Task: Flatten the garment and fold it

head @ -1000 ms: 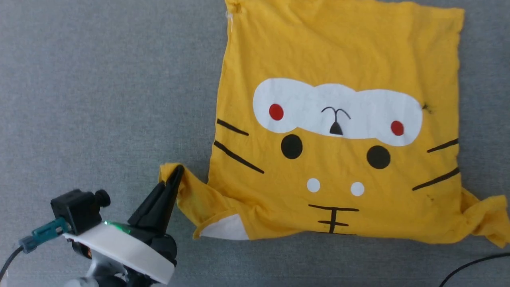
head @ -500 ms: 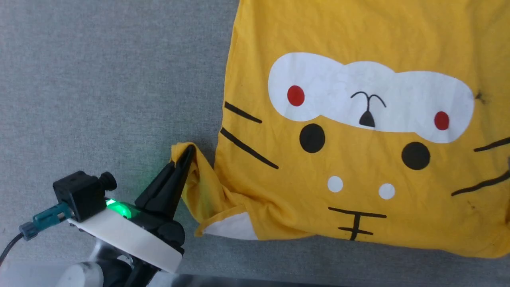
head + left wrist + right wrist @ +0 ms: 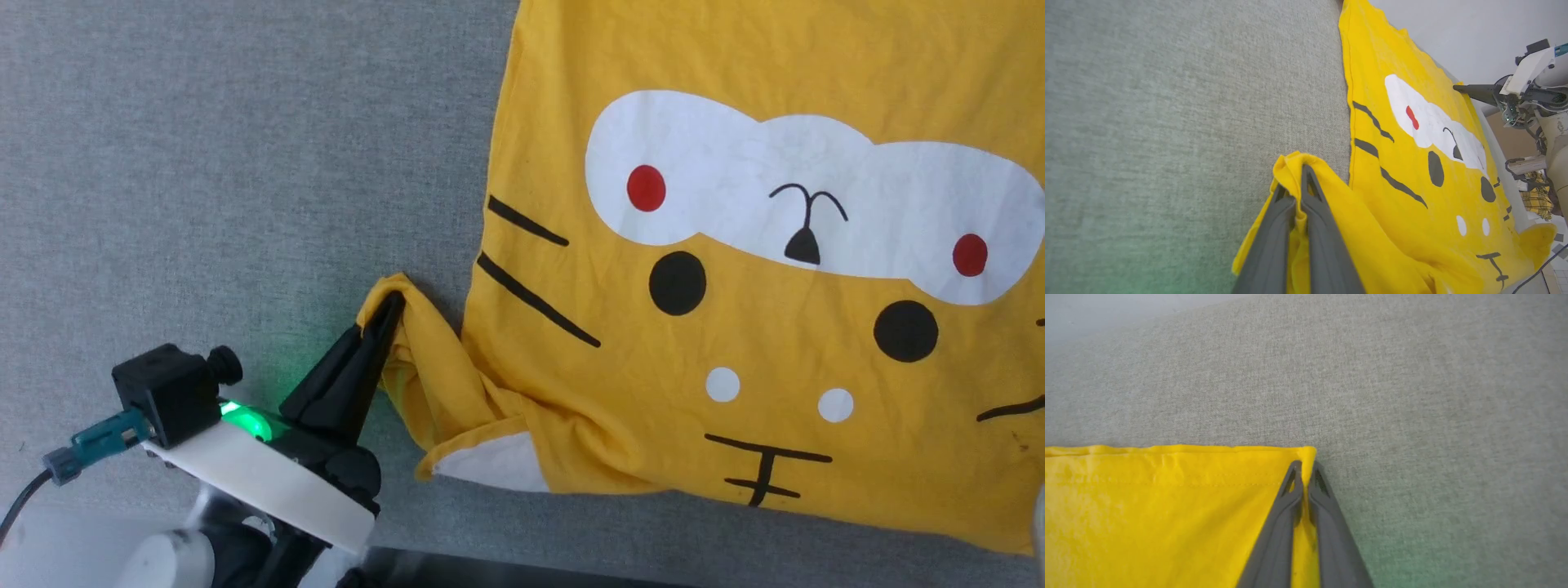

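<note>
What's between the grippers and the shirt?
Nothing visible. The left gripper is shut on a bunched sleeve of the garment; the right gripper pinches one of its hem corners.

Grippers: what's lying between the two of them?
The garment, printed front up, spans the stretch from the left gripper to the right gripper; the left wrist view shows it.

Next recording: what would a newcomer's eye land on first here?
The bright yellow T-shirt with a cartoon cat face, spread on the grey fabric surface, takes up the right of the head view. At lower left, the left gripper is shut on its bunched sleeve; in the right wrist view, the right gripper pinches a corner of the shirt's edge.
</note>
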